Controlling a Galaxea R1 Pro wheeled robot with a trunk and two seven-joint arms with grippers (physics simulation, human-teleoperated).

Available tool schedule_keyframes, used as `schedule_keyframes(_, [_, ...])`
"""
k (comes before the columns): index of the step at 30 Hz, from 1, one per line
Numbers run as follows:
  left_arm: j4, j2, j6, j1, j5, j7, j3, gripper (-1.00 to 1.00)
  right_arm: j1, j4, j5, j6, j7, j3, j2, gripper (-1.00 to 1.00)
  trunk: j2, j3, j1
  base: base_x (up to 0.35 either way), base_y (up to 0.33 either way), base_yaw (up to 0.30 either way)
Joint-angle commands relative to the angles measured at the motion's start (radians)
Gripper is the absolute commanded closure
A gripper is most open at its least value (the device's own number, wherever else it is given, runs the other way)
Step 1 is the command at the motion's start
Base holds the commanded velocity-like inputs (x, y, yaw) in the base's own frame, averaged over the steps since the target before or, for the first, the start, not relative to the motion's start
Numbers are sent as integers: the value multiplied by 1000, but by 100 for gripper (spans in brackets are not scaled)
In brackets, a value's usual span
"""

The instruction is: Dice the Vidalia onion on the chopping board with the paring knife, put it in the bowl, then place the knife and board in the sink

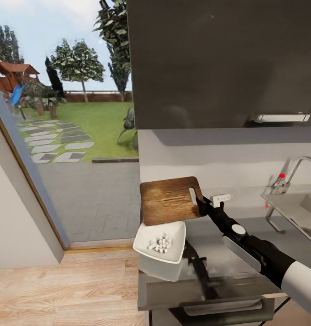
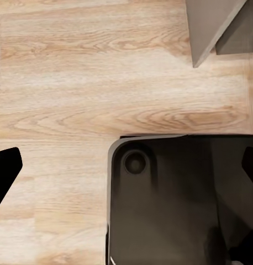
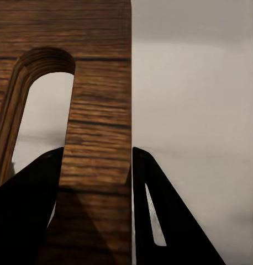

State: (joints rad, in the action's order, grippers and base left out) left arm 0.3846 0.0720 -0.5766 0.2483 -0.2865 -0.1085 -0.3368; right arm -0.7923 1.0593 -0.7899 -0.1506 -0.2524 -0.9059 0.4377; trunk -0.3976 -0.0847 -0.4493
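Note:
My right gripper (image 1: 201, 204) is shut on the chopping board (image 1: 169, 200), a brown wooden board held up, tilted, above the left end of the grey countertop (image 1: 236, 271). In the right wrist view its fingers (image 3: 159, 210) clamp the board's edge strip (image 3: 99, 110) beside the slot handle. Just below the board's near edge sits the white bowl (image 1: 148, 237) at the counter's left corner, with diced onion (image 1: 160, 243) as pale bits inside. The steel sink (image 1: 293, 210) with its tap (image 1: 300, 163) lies at the far right. My left gripper (image 2: 132, 160) hangs open over the floor.
A dark wall cabinet (image 1: 218, 63) hangs above the counter. The white piece right behind my right gripper is part of my own arm. Wooden floor (image 1: 60, 290) and a glass door to the garden lie to the left. My dark base (image 2: 176, 204) is under my left gripper.

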Motion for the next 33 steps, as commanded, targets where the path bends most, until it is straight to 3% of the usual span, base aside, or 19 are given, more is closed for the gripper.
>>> schedule_keyframes(1, [2, -2, -1, 0, -3, -10, -9, -100, -2, 1, -11, -7, 10, -5, 1, 100, -2, -2, -1, 0, -317, 0])
schedule_keyframes(14, [-6, -9, 0, 0, -4, -11, -8, -100, -2, 2, -22, -2, 54, -4, 0, 100, -2, -2, -1, 0, -317, 0])
schedule_keyframes(16, [-6, -9, -1, 0, -4, -11, -8, -100, -2, 2, -36, -1, 64, -4, 0, 100, -2, -2, -1, 0, -317, 0])
schedule_keyframes(18, [-6, -9, 0, 0, -3, -12, -8, -100, -2, 3, -79, 17, 66, -3, 0, 100, -2, -2, -1, 0, -317, 0])
schedule_keyframes(22, [-7, -9, 0, 0, -5, -13, -8, -100, -2, 8, -148, 134, 63, 1, -2, 100, -2, -2, -1, 0, -317, 0])
schedule_keyframes(24, [-7, -9, 0, 0, -5, -12, -8, -100, -2, 10, -175, 197, 58, 31, -2, 100, -2, -2, -1, 0, -317, 0])
schedule_keyframes(28, [-9, -9, 0, 0, -5, -12, -8, -100, -2, 12, -191, 275, 50, 117, -1, 100, -2, -2, -1, 0, -317, 0])
schedule_keyframes(33, [-23, -15, 0, 0, -5, -13, -8, -100, -2, 13, -200, 294, -48, 145, -2, 100, -2, -2, -1, 0, -317, 0])
